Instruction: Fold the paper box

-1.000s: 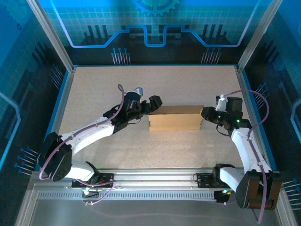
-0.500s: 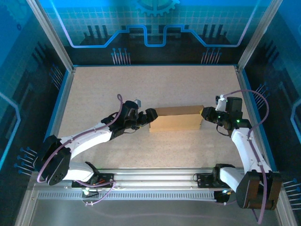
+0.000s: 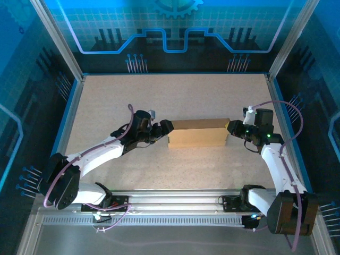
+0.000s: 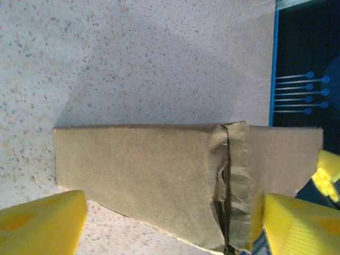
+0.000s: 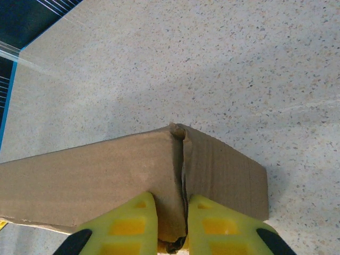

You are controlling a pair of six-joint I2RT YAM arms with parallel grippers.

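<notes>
The paper box (image 3: pixel 197 134) is a closed brown cardboard block lying mid-table, long side left to right. My left gripper (image 3: pixel 166 127) sits at its left end, open. In the left wrist view its yellow fingers (image 4: pixel 45 223) stand wide apart on either side of the paper box (image 4: pixel 138 164), whose end seam is torn and crumpled. My right gripper (image 3: pixel 231 128) is at the right end. In the right wrist view the right gripper (image 5: pixel 172 226) is shut on the corner wall of the paper box (image 5: pixel 90 175), one finger on each side of the seam.
The speckled tabletop (image 3: pixel 175 95) is bounded by a blue rim and metal frame posts (image 3: pixel 71 90). A rail (image 3: pixel 175 199) with both arm bases runs along the near edge. Open tabletop lies behind and in front of the box.
My left gripper has come down and back from over the box's left top corner to its left end. The box and the right arm have not moved.
</notes>
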